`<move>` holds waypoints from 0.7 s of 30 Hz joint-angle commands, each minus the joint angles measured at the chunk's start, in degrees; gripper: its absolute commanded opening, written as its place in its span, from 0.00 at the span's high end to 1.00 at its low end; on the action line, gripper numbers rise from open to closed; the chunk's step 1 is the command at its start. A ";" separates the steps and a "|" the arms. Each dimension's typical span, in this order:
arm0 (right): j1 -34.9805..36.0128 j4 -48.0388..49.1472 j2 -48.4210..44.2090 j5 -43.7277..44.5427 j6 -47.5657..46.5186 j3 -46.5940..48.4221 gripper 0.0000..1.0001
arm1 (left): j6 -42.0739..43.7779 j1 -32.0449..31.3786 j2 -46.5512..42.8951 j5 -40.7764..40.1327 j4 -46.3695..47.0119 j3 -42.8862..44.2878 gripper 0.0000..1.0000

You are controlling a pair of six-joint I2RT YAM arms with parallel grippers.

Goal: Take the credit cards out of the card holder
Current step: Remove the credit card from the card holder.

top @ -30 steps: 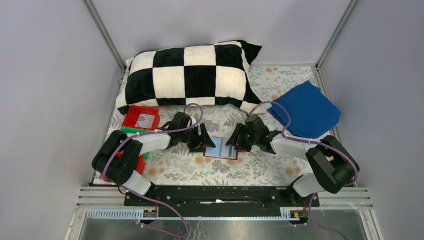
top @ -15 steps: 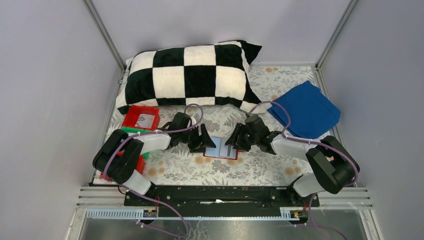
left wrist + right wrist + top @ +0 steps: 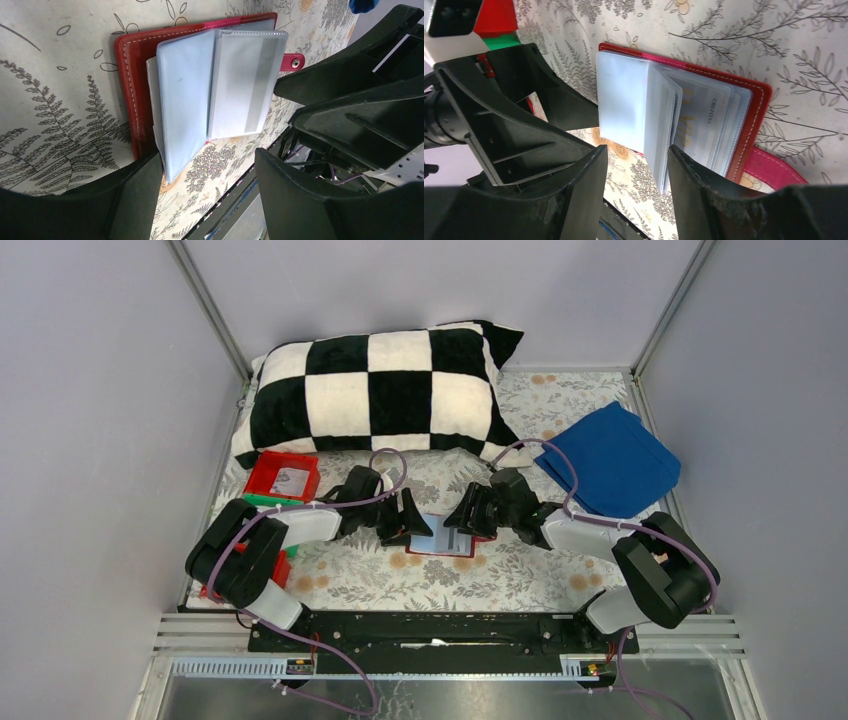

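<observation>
Your left gripper [image 3: 413, 525] stands spread at the left edge of the card holder [image 3: 440, 543], which lies open on the floral bench [image 3: 500, 580] between both grippers. Your right gripper [image 3: 636, 157] is spread too, straddling a raised clear sleeve [image 3: 660, 127]; credit cards [image 3: 706, 122] show through the flat sleeves beside it.

Plain pale grey walls [image 3: 90, 390] stand on three sides, with thin metal posts [image 3: 210, 310] in the back corners. The worktop [image 3: 500, 585] has a white cover with leaves and flowers on it. A big black and white checked pillow [image 3: 375, 390] lies at the back. A blue cloth [image 3: 610, 460] lies to the right. The light is soft and even.
</observation>
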 commanded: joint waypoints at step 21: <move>1.81 1.06 1.25 0.12 0.42 1.17 0.57 | -0.33 -0.52 -0.31 0.50 2.72 -1.56 0.29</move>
